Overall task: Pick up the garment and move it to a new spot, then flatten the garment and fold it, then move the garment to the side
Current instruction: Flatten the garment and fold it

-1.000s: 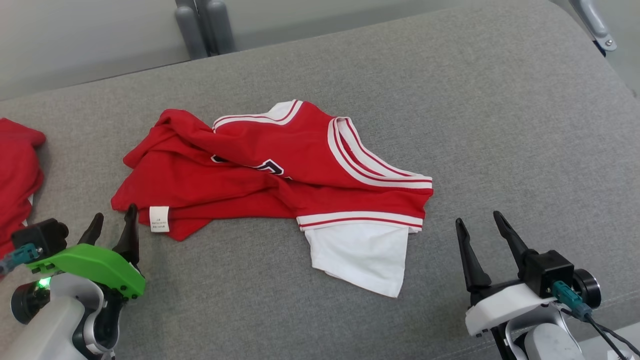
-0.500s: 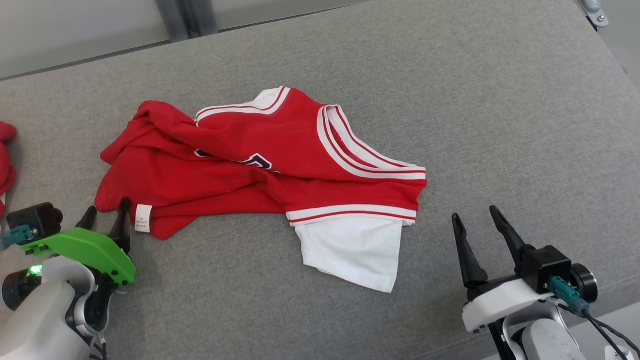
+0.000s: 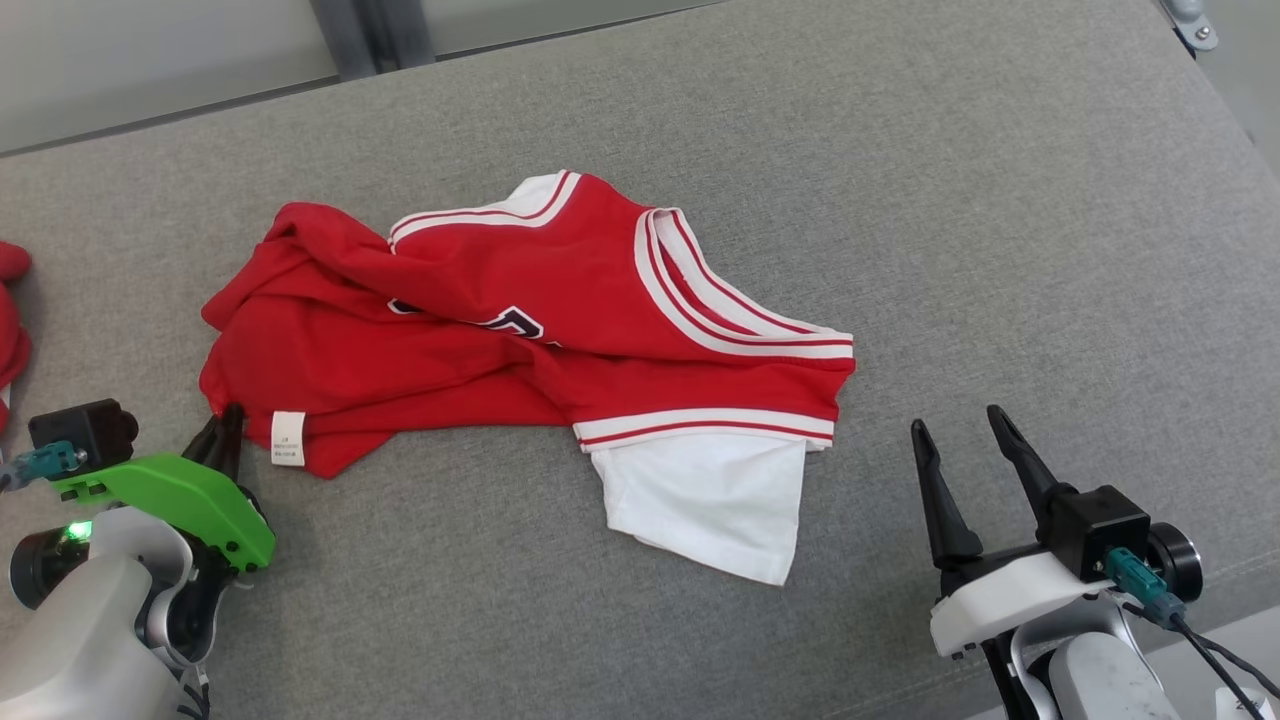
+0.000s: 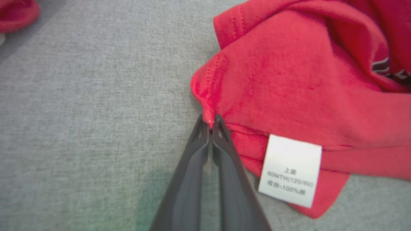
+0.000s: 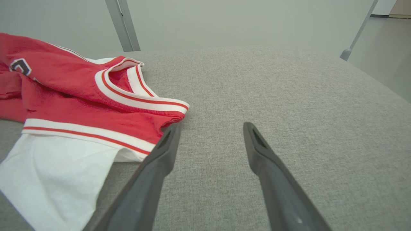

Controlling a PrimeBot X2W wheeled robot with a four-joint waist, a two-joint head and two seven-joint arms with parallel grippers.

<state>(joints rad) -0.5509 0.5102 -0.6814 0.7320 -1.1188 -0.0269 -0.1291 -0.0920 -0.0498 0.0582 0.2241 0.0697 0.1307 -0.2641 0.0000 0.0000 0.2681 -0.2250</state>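
While the red and white garment (image 3: 500,340) is lying crumpled across the middle of the grey cushion (image 3: 1000,200) in the head view, the left end effector (image 3: 222,425) at the lower left is pinching its lower-left hem corner, fingers pressing together on the fabric just beside the white label (image 3: 288,438). The right end effector (image 3: 957,420) at the lower right is hovering with fingers standing wide apart, holding nothing, near the garment's white-trimmed edge. Another red cloth (image 3: 10,320) is peeking in at the left edge.
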